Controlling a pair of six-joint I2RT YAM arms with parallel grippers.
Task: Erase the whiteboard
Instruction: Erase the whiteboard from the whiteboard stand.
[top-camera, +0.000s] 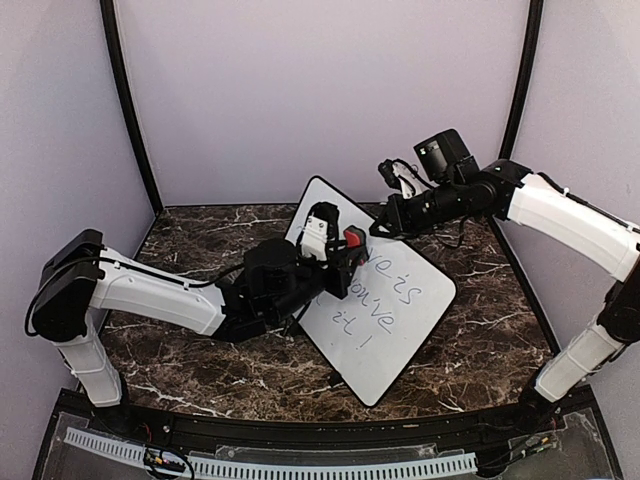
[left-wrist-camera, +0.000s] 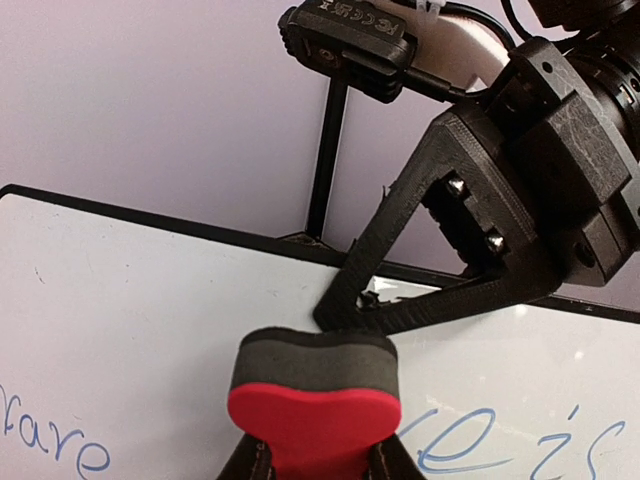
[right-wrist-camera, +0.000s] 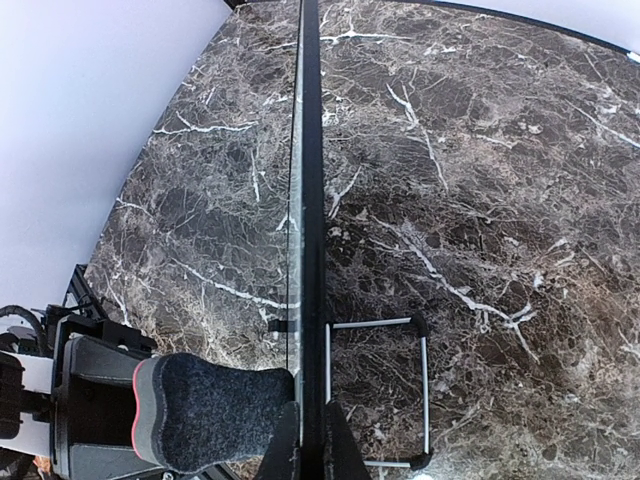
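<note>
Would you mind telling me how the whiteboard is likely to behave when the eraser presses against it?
The whiteboard looks thin and is propped by a wire stand, so it probably tips easily. The right gripper pinching its top edge should likely steady it against the eraser.

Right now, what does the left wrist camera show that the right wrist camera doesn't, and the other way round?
Left wrist only: the face of the whiteboard, with blue handwriting. Right wrist only: the marble table and a wire stand on the whiteboard's back side; the whiteboard itself shows edge-on. Both: the whiteboard, the red eraser held by the left gripper at its face, and the right gripper clamped on its edge.
</note>
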